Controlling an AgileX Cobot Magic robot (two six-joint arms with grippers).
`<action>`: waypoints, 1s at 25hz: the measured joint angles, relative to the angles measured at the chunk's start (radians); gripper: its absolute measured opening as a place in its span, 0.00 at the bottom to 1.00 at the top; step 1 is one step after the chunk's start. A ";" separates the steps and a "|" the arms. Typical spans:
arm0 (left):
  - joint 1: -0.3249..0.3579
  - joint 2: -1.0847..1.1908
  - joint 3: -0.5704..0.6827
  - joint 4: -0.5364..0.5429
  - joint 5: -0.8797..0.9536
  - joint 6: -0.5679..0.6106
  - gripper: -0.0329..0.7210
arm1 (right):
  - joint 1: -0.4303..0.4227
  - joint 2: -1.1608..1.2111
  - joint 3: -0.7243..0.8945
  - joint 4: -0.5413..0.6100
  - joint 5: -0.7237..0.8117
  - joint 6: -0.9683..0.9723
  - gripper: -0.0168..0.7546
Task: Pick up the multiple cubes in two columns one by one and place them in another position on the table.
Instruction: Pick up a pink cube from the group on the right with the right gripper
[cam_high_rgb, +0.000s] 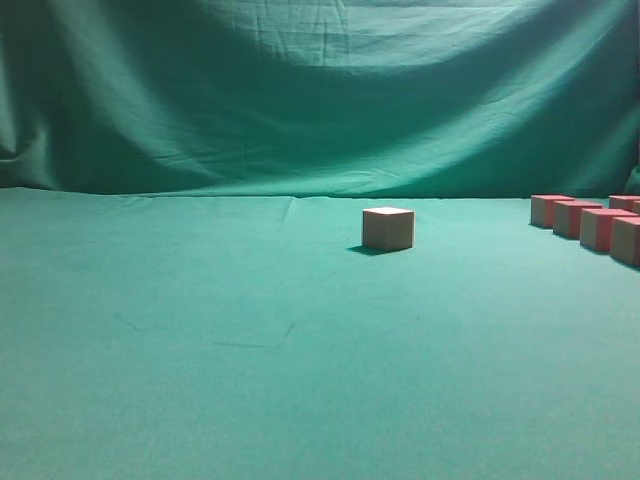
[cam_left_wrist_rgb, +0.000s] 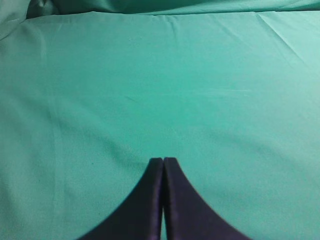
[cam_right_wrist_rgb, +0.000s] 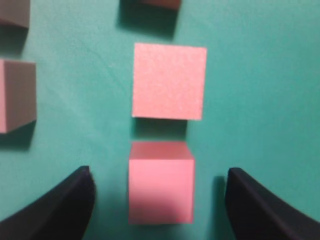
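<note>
One cube (cam_high_rgb: 388, 228) stands alone near the middle of the green table (cam_high_rgb: 200, 340). Several more cubes (cam_high_rgb: 590, 222) stand in columns at the right edge of the exterior view. In the right wrist view my right gripper (cam_right_wrist_rgb: 159, 192) is open, its black fingers on either side of a pink cube (cam_right_wrist_rgb: 160, 189) without touching it. A second pink cube (cam_right_wrist_rgb: 169, 81) lies just beyond it, and more cubes (cam_right_wrist_rgb: 16, 95) show at the left. My left gripper (cam_left_wrist_rgb: 163, 161) is shut and empty over bare cloth. Neither gripper shows in the exterior view.
A draped green backdrop (cam_high_rgb: 320, 90) hangs behind the table. The cloth has faint creases (cam_high_rgb: 250, 340) in the foreground. The column of cubes runs off the right edge of the exterior view.
</note>
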 joint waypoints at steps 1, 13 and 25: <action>0.000 0.000 0.000 0.000 0.000 0.000 0.04 | 0.000 0.008 0.000 0.000 -0.007 -0.002 0.72; 0.000 0.000 0.000 0.000 0.000 0.000 0.04 | -0.004 0.047 -0.002 0.050 -0.029 -0.048 0.64; 0.000 0.000 0.000 0.000 0.000 0.000 0.04 | -0.004 0.046 -0.016 0.072 0.068 -0.048 0.36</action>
